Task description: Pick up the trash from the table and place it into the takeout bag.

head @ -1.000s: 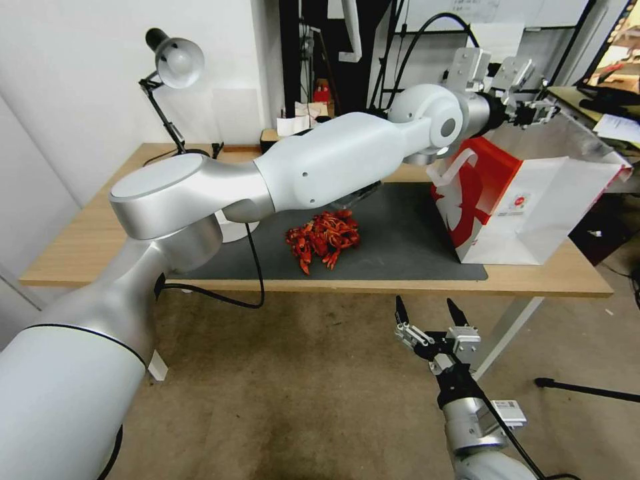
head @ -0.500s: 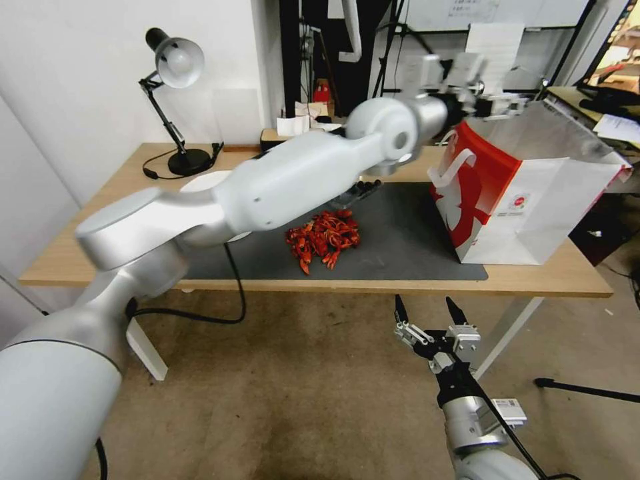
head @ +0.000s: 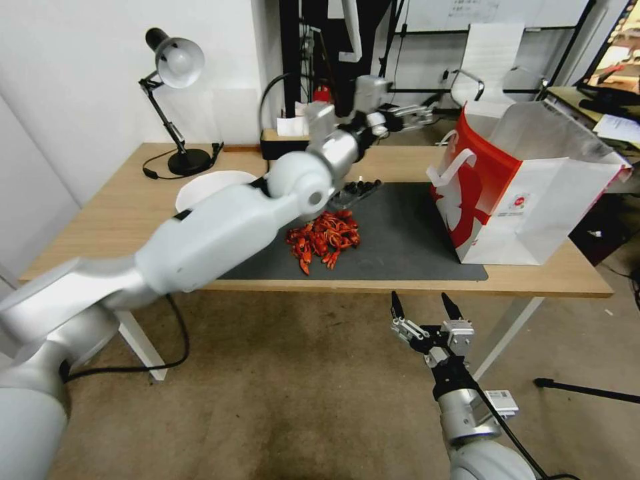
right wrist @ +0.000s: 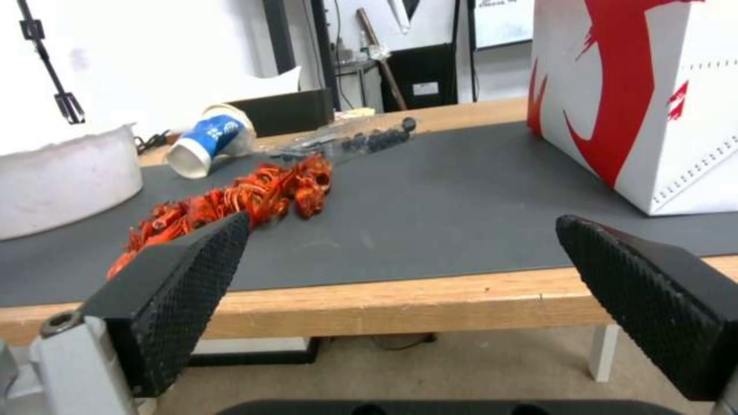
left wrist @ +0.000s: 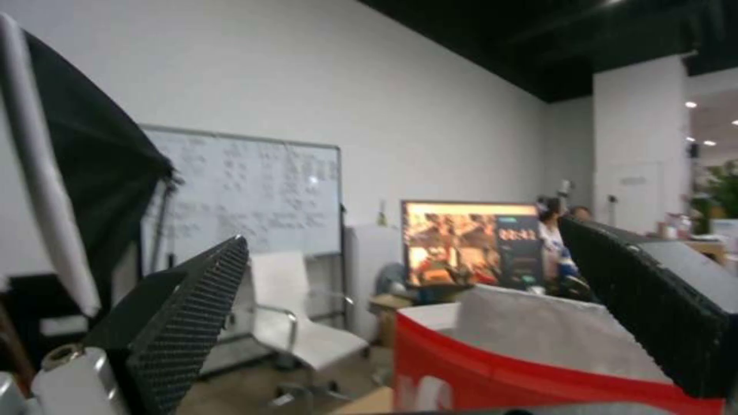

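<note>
Much trash is left: the red crayfish shell pile (head: 324,240), a blue-and-white paper cup (right wrist: 206,138) and a white dish (right wrist: 66,178) lie on the worktop's (head: 533,280) dark mat (head: 400,247). The takeout bag (head: 527,200) stands open beside them. The left hand (head: 400,119), spread and empty, hovers above the worktop (office clutter behind); the right hand (head: 427,312), also spread, waits in front of the worktop's front edge.

Right claw (right wrist: 400,300), fingers apart, facing red trash (right wrist: 230,207) on table (right wrist: 430,300).

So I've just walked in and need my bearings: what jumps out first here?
The left arm sweeps across the table, its open left gripper raised beyond the far edge. A red heap of trash lies mid-mat, left of the takeout bag. The right gripper hangs open before the table.
</note>
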Robot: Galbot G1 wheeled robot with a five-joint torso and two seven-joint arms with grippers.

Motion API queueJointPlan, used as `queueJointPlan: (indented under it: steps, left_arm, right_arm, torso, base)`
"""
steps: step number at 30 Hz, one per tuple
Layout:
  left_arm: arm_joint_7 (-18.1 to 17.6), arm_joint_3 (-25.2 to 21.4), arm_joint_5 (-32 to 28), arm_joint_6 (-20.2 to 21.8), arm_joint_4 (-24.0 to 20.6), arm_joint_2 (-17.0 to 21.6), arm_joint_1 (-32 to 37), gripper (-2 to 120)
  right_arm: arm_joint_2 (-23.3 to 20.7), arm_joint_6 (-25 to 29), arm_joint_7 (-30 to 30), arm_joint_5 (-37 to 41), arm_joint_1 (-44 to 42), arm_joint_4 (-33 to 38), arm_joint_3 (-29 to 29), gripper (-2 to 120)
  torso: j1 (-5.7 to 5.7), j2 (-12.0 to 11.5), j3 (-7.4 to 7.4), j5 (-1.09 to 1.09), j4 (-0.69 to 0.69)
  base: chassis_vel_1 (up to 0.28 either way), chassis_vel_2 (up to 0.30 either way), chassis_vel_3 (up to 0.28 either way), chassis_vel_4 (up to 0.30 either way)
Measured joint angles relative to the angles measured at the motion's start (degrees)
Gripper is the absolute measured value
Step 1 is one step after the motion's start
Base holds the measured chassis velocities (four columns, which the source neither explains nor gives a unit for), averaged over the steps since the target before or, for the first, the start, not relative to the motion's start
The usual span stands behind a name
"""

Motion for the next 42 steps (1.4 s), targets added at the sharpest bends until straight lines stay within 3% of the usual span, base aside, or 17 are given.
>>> queueJointPlan:
  steps: [5, 13, 17, 18, 21, 22, 23, 25, 28, 38, 42]
  left_arm:
    - [-1.30, -3.89, 6.03, -4.97, -4.72, 2.98, 8.05, 100]
    - [-1.94, -11.30, 15.09, -7.07, -9.39, 5.54, 17.80, 100]
    - [-2.15, -19.88, 22.49, -7.41, -15.34, 9.00, 31.26, 100]
    - [-2.15, -19.88, 22.49, -7.41, -15.34, 9.00, 31.26, 100]
    - [-2.29, -28.70, 26.83, -7.52, -19.79, 10.42, 43.20, 100]
    - [-2.29, -28.70, 26.83, -7.52, -19.79, 10.42, 43.20, 100]
    - [-2.24, -31.55, 28.73, -8.27, -20.94, 10.51, 47.60, 100]
    - [-2.11, -35.45, 31.70, -9.48, -21.46, 9.44, 54.67, 100]
    - [-2.12, -38.35, 34.26, -11.03, -21.98, 7.79, 60.02, 100]
    - [-2.40, -45.34, 40.58, -13.41, -24.04, 2.24, 70.61, 100]
    - [-2.08, -49.05, 43.47, -15.47, -24.79, -0.83, 78.48, 100]
  right_arm:
    - [-0.24, -0.01, 0.05, 0.01, -0.01, 0.25, -0.01, 100]
    - [-0.49, -0.11, 0.11, 0.01, 0.38, 0.32, -0.10, 100]
    - [-0.63, -0.13, 0.16, -0.19, -0.04, 0.68, -0.24, 100]
    - [-0.63, -0.13, 0.16, -0.19, -0.04, 0.68, -0.24, 100]
    - [-0.46, 0.04, 0.12, -0.80, -1.37, 1.86, -0.14, 100]
    - [-0.46, 0.04, 0.12, -0.80, -1.37, 1.86, -0.14, 100]
    - [-0.36, 0.17, 0.07, -1.08, -1.62, 2.10, -0.10, 100]
    - [-0.31, 0.24, 0.03, -1.32, -1.13, 1.90, -0.11, 100]
    - [-0.18, 0.24, 0.08, -1.35, -0.66, 1.61, -0.33, 100]
    - [-0.41, 0.09, 0.27, -1.48, -0.18, 1.65, -1.05, 100]
    - [-0.49, 0.09, 0.26, -1.48, -0.25, 1.82, -1.07, 100]
  torso:
    - [0.01, 0.00, 0.00, 0.01, -0.01]
    - [0.01, 0.00, 0.00, 0.00, -0.01]
    - [0.01, 0.00, -0.01, 0.01, -0.02]
    - [0.01, 0.00, -0.01, 0.01, -0.02]
    - [0.00, 0.00, 0.00, 0.00, 0.00]
    - [0.00, 0.00, 0.00, 0.00, 0.00]
    - [0.00, 0.01, -0.01, 0.06, -0.02]
    - [-0.01, 0.01, 0.00, -0.02, 0.03]
    - [0.00, 0.01, -0.01, 0.05, 0.01]
    - [0.00, 0.01, 0.00, 0.03, 0.00]
    - [0.00, 0.01, -0.01, 0.02, -0.01]
  base:
    - [0.000, 0.000, 0.000, 0.000]
    - [0.000, 0.000, 0.000, 0.000]
    - [0.000, 0.000, 0.000, 0.000]
    - [0.000, 0.000, 0.000, 0.000]
    - [0.000, 0.000, 0.000, 0.000]
    - [0.000, 0.000, 0.000, 0.000]
    - [0.000, 0.000, 0.000, 0.000]
    - [0.000, 0.000, 0.000, 0.000]
    - [0.000, 0.000, 0.000, 0.000]
    - [0.000, 0.000, 0.000, 0.000]
    - [0.000, 0.000, 0.000, 0.000]
